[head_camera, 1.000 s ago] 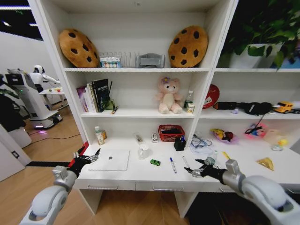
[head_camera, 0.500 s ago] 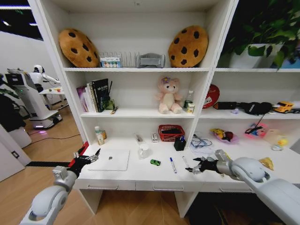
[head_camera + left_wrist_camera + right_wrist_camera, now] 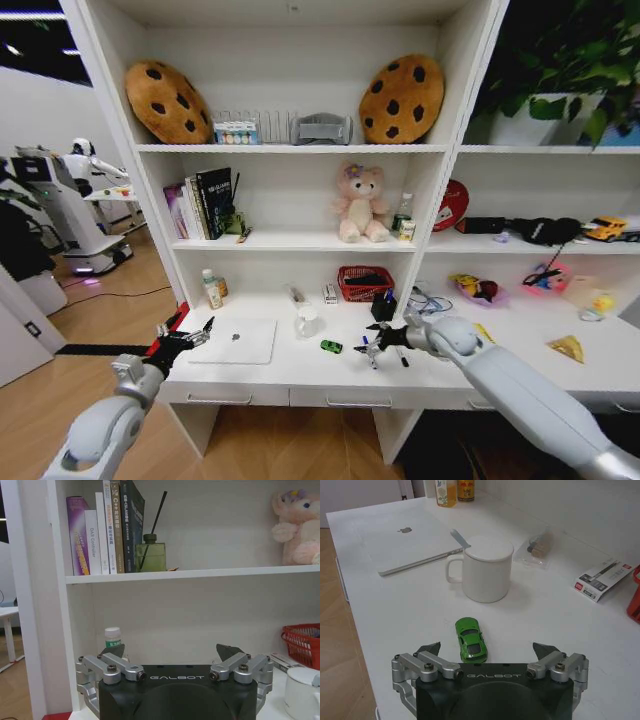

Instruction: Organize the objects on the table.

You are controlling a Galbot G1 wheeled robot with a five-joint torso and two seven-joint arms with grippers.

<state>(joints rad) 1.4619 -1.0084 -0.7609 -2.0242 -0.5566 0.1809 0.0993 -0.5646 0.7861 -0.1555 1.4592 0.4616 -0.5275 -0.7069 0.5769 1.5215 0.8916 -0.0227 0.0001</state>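
Observation:
A tiny green toy car (image 3: pixel 331 346) (image 3: pixel 471 639) lies on the white table (image 3: pixel 290 376), in front of a lidded white mug (image 3: pixel 306 322) (image 3: pixel 487 569). My right gripper (image 3: pixel 372 348) (image 3: pixel 487 649) hovers open just right of the car, which sits between and ahead of its fingers in the right wrist view. A silver-white laptop (image 3: pixel 238 341) (image 3: pixel 410 540) lies shut to the left. My left gripper (image 3: pixel 185 340) (image 3: pixel 172 651) is open at the table's left end, holding nothing. A pen (image 3: pixel 397 347) lies beside the right gripper. Small bottles (image 3: pixel 212 288) (image 3: pixel 446 490) stand at the back left, and a yellow wedge (image 3: pixel 567 347) lies far right.
A red basket (image 3: pixel 364 283) (image 3: pixel 302 637) and a black pen holder (image 3: pixel 383 305) stand at the back. A small plastic bag (image 3: pixel 540 547) and a flat labelled box (image 3: pixel 605 575) lie behind the mug. Shelves above hold books (image 3: pixel 107 527), a pink bear (image 3: pixel 358 205) and cookie cushions.
My right arm has swung left across the table, from near its front right part to just beside the green car. The left arm has not moved.

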